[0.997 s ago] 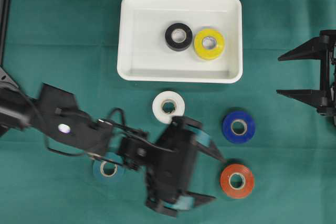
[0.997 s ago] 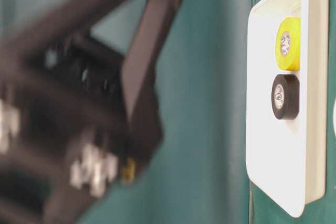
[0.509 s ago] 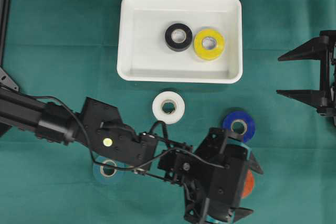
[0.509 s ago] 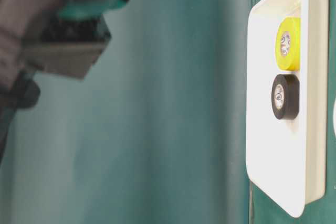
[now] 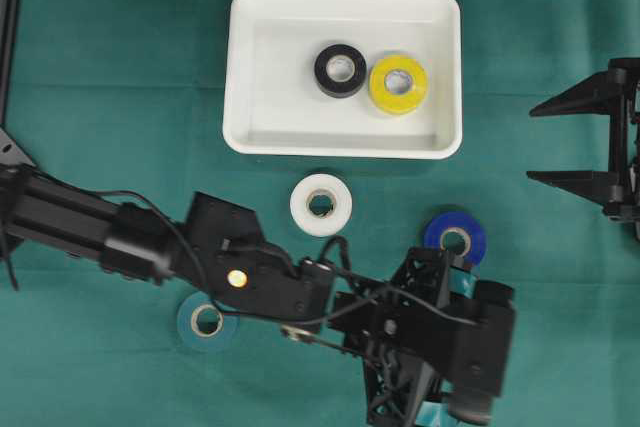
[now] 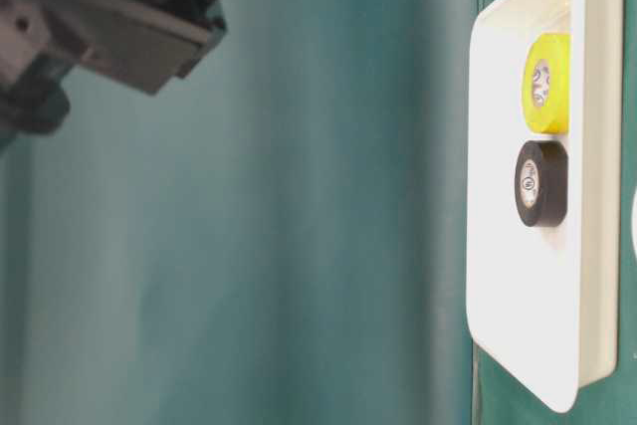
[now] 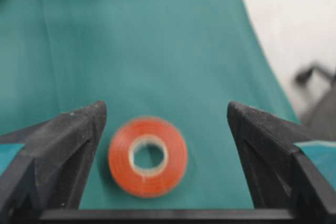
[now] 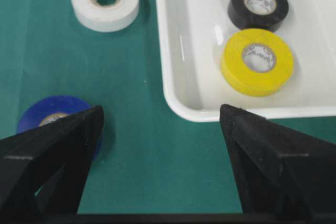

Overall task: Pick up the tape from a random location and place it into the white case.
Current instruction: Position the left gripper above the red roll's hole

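Hovering with left gripper [image 7: 165, 145] spread wide, straddling the orange tape [image 7: 148, 156] lying flat on the table [image 7: 131, 40] between its fingers, nearer the left one, likely lining up a grasp. Idling wide open: right gripper [image 8: 160, 145], the white case [image 8: 173, 77] just ahead.

The table [image 5: 120, 57] is covered edge to edge with a dark green cloth [image 7: 157, 40], smooth apart from a few faint creases. A black bar [image 5: 10, 17] runs along the cloth's upper left corner in the overhead view. From the left wrist view the cloth ends in a slanting edge, with pale floor [image 7: 289, 19] beyond it and a blurred dark shape [image 7: 315, 77] standing there.
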`<state>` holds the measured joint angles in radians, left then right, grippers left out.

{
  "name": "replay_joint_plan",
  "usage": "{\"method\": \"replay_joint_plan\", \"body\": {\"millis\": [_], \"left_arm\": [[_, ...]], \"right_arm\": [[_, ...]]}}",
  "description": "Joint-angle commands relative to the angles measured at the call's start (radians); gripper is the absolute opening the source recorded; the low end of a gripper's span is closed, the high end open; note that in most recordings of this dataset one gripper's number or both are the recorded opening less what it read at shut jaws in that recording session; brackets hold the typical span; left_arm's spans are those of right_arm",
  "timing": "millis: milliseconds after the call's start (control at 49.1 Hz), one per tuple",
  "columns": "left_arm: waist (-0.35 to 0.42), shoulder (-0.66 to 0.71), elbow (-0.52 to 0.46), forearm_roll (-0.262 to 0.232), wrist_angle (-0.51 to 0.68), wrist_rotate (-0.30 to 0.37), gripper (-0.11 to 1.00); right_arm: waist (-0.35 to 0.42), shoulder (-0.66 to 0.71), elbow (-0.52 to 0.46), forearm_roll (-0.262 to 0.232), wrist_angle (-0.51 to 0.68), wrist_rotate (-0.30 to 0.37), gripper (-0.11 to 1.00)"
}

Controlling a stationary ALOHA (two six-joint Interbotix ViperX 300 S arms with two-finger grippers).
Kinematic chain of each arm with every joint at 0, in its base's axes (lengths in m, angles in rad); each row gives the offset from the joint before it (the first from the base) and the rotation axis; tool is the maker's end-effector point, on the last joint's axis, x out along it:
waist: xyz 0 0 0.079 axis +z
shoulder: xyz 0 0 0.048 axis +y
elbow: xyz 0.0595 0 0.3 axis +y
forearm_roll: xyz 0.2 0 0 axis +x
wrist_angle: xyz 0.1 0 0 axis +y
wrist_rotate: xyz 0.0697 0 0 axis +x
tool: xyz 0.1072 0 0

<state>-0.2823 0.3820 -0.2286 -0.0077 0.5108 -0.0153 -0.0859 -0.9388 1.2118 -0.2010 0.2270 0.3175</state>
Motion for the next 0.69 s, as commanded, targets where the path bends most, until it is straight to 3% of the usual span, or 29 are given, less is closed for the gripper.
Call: {"method": "replay_joint_plan", "body": {"millis": [0, 163, 285, 672], "left_arm": [[-0.008, 0.003, -0.095, 0.005, 0.117, -0.002, 0.93], [-0.023, 0.063, -0.233, 0.009, 0.311, -0.002, 0.93], [-0.029, 0.089, -0.296, 0.014, 0.393, -0.002, 0.93], [-0.028, 0.100, -0.302, 0.015, 0.403, -0.002, 0.94]], "right_arm": [[-0.002, 0.011, -0.012, 0.002, -0.003, 0.000, 0.84], [-0.002, 0.015, -0.012, 0.002, -0.003, 0.000, 0.84], [-0.002, 0.017, -0.011, 0.002, -0.003, 0.000, 0.84], [-0.002, 0.018, -0.011, 0.000, -0.003, 0.000, 0.84]]}}
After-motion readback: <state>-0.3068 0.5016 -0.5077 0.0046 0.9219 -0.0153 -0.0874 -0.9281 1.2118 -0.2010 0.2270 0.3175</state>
